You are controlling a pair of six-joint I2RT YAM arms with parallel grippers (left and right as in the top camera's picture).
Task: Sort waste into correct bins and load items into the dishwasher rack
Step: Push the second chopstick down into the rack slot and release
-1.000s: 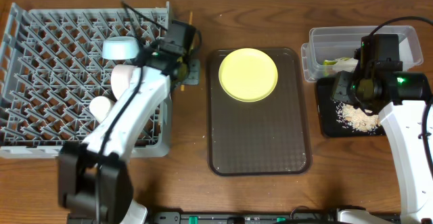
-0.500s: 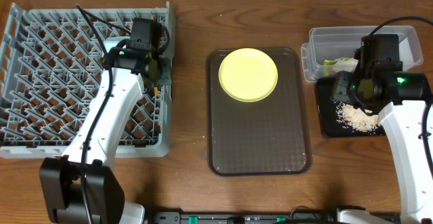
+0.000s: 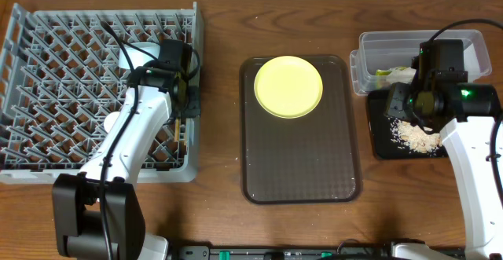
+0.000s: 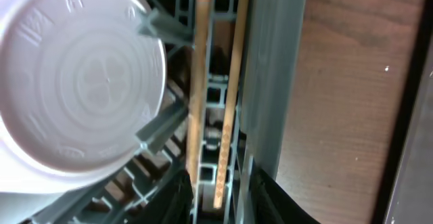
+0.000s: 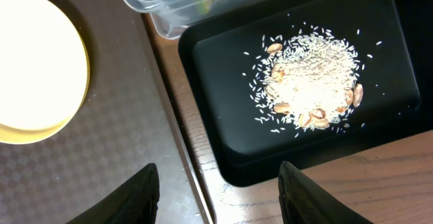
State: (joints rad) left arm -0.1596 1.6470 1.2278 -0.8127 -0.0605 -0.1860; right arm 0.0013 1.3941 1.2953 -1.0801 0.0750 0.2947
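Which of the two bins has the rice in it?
The shallow black tray, nearer the robot: loose rice lies piled at its middle. The clear tub behind it shows packaging, no rice.

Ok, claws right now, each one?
Left claw: open, wooden chopsticks lying loose in the dishwasher rack between its fingers.
Right claw: open, empty.

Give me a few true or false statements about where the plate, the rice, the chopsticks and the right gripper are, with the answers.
1. The yellow plate sits on the brown serving tray. True.
2. The rice scraps lie in the clear tub. False: they lie in the black tray.
3. The chopsticks lie in the dishwasher rack, beside its wall nearest the serving tray. True.
4. The right gripper holds the snack packet. False: it is open and empty, and the packet is in the clear tub.
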